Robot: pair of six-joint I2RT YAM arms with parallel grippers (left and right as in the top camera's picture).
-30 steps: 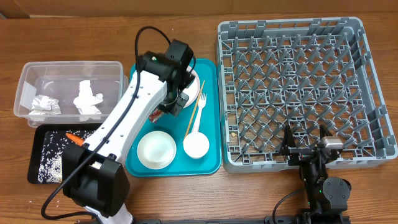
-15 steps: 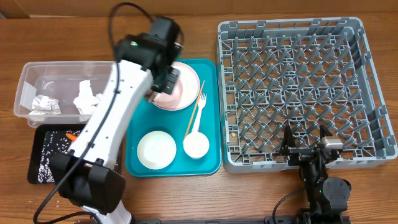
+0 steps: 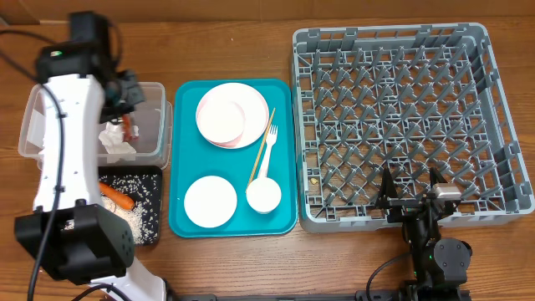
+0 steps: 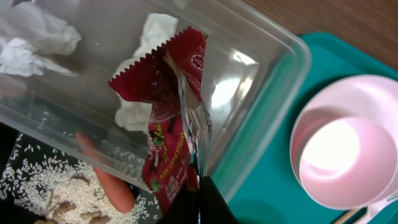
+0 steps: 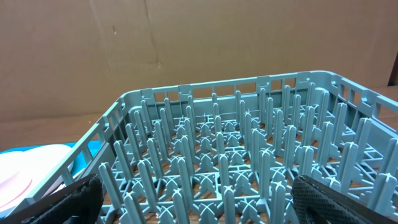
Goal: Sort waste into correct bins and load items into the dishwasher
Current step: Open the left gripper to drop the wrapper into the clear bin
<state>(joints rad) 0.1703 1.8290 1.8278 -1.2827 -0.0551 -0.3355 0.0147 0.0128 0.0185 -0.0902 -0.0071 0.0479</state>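
At the left claw (image 4: pixel 200 196), jaws shut on red snack wrapper (image 4: pixel 168 118): pinched at one edge, rest hanging free. Judged very light, thin, crinkly and slick; limp, not fragile. Edge pinch adequate; likely to flutter or cling on release. Directly beneath claw: clear tub (image 4: pixel 273 68), crumpled napkins (image 4: pixel 37 37) inside, bare floor between them. Just beyond tub wall: black tray (image 3: pixel 160 209) with rice (image 3: pixel 134 219) and carrot (image 3: pixel 118 199). Further out to the side: teal tray (image 3: pixel 179 167), pink plate (image 3: pixel 232 115), bare wooden tabletop (image 3: pixel 251 267). Well away: right claw (image 3: pixel 410 188), spread wide, holding nothing, at grey rack (image 3: pixel 501 109).
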